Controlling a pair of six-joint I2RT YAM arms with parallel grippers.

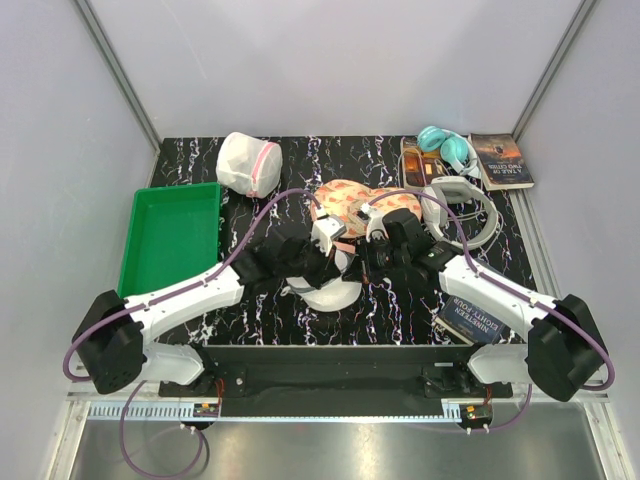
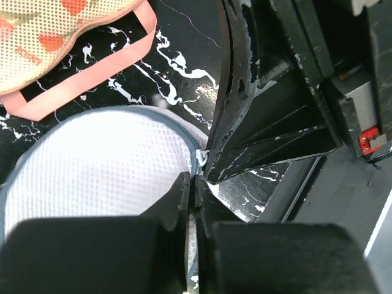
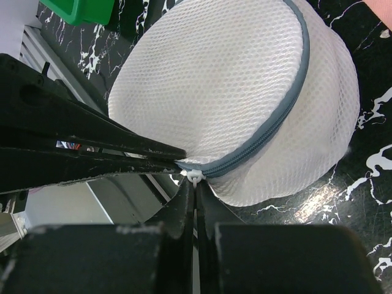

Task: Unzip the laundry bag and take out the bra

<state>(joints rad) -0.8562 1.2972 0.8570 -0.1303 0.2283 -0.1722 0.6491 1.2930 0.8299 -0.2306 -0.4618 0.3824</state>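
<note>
The laundry bag (image 3: 233, 92), a round white mesh pouch with a grey zip band, lies at the table's middle under both grippers and shows partly in the top view (image 1: 335, 294). My right gripper (image 3: 196, 182) is shut on the bag's small white zip pull (image 3: 195, 176) at the near end of the closed zip. My left gripper (image 2: 194, 179) is shut on the bag's grey rim (image 2: 184, 131) right beside the pull, its fingers (image 3: 92, 147) meeting the right gripper's from the left. In the top view the grippers sit tip to tip (image 1: 322, 268) (image 1: 372, 264). The bra is still inside the bag.
A pink-orange floral mesh pouch (image 1: 355, 205) with a pink strap (image 2: 86, 79) lies just behind the bag. A white pouch with pink trim (image 1: 248, 163) stands at the back left, a green tray (image 1: 170, 235) at the left. Headphones (image 1: 445, 148) and books (image 1: 500, 160) (image 1: 470, 320) lie at the right.
</note>
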